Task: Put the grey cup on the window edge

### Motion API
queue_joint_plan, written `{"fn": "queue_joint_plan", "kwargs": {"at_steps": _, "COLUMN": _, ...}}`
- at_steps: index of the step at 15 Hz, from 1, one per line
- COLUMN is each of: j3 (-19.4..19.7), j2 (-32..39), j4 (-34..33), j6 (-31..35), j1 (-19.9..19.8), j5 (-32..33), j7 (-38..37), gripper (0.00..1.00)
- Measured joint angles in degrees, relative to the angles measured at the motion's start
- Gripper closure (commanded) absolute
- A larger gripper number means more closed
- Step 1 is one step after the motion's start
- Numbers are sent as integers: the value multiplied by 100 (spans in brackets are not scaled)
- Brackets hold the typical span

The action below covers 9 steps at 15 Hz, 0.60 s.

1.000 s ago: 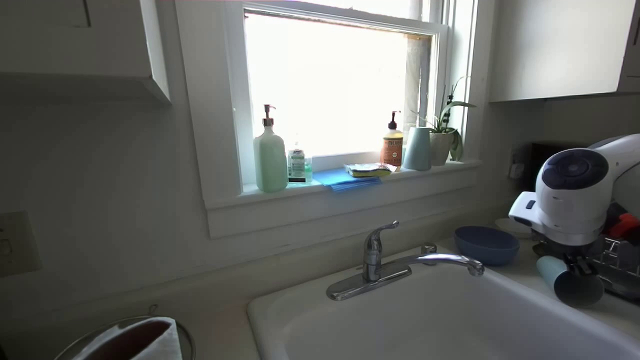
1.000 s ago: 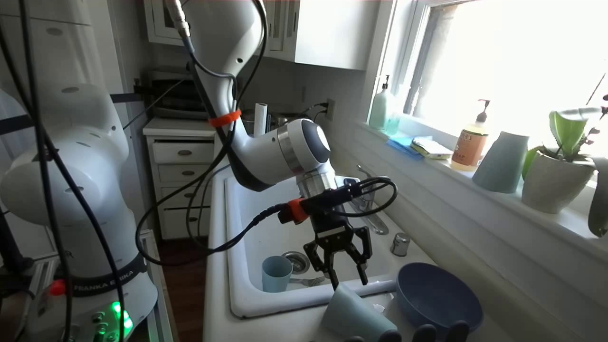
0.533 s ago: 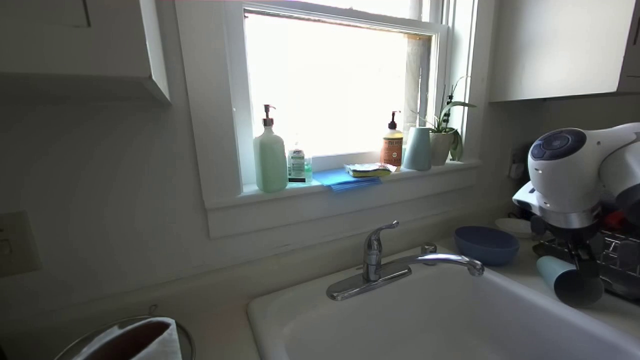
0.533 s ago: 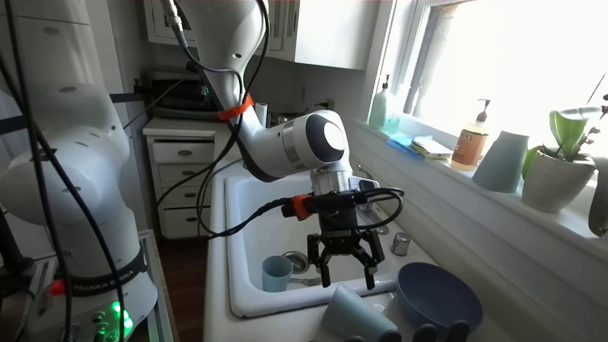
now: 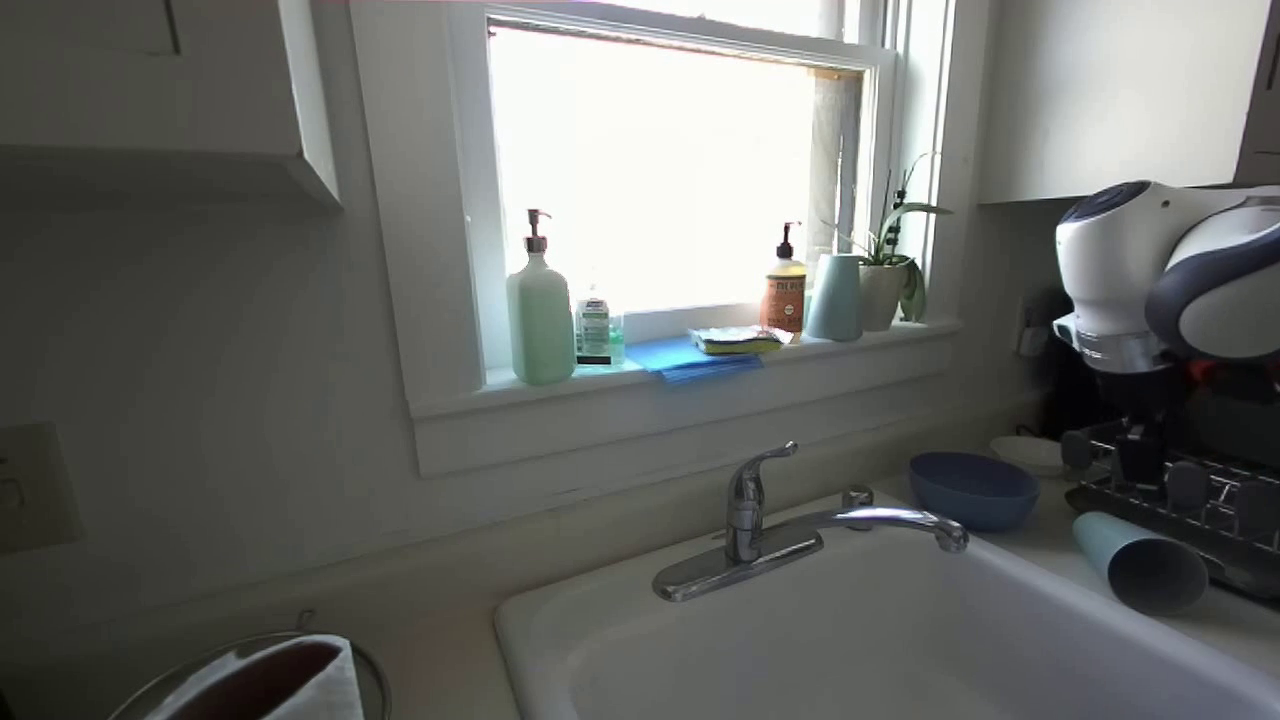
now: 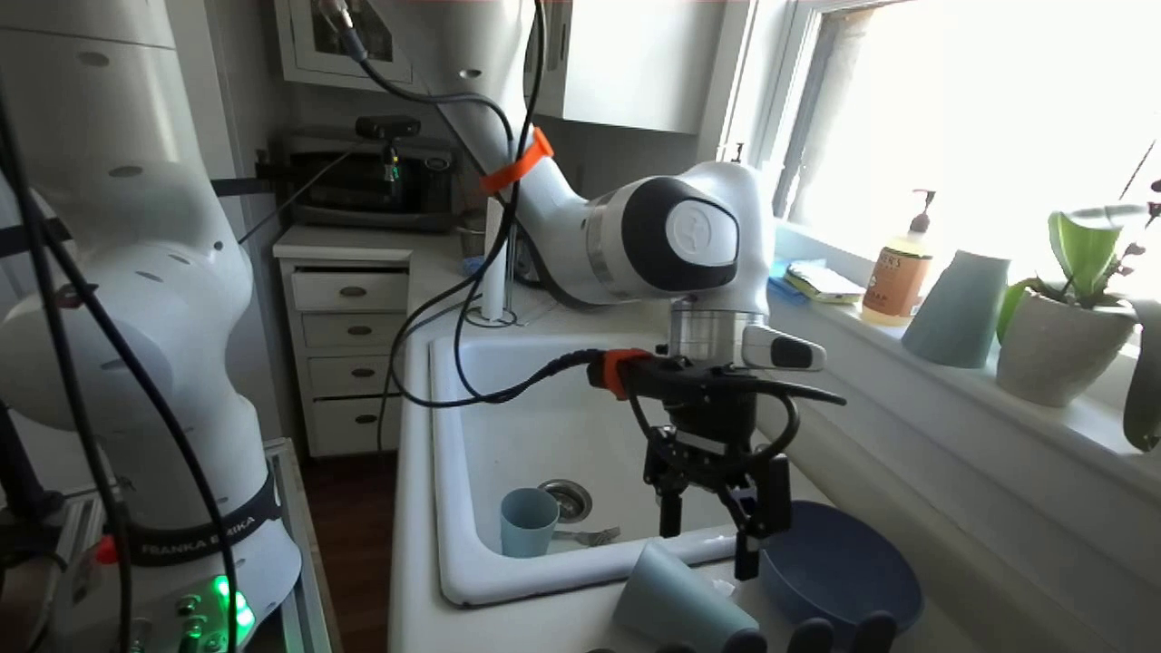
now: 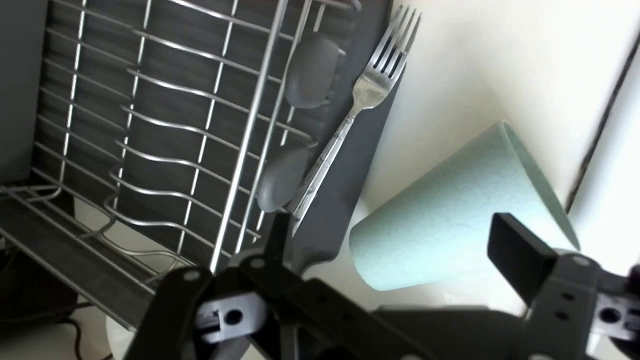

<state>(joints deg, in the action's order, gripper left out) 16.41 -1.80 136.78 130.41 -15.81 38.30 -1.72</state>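
A pale grey-green cup [image 6: 685, 603] lies on its side on the counter between sink and dish rack, also in an exterior view [image 5: 1105, 545] and the wrist view [image 7: 445, 215]. My gripper [image 6: 709, 537] is open and empty, pointing down above the cup's area; in the wrist view [image 7: 392, 237] its fingers straddle part of the cup, with no contact seen. A similar cup [image 6: 959, 313] stands upside down on the window edge [image 5: 905, 338], between the orange soap bottle and the plant pot. Another similar cup [image 6: 529, 526] stands in the sink.
The wire dish rack [image 7: 200, 125] and a fork [image 7: 370, 90] lie beside the cup. A blue bowl [image 6: 839, 571] stands near the wall. The faucet [image 5: 745, 520] rises behind the sink [image 6: 508, 580]. Soap bottle [image 6: 896, 272], sponge [image 6: 821, 279] and plant pot [image 6: 1057, 345] sit on the sill.
The arm has swung towards the window and dish rack, and the wrist has turned. The gripper stays open. The cups have not moved.
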Motion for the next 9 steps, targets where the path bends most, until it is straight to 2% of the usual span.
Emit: {"fn": "queue_joint_plan", "kwargs": {"at_steps": 9, "j3": 199, "j2": 761, "j4": -854, "j6": -192, "j1": -227, "j5": -2307, "j7": -285, "gripper": 0}}
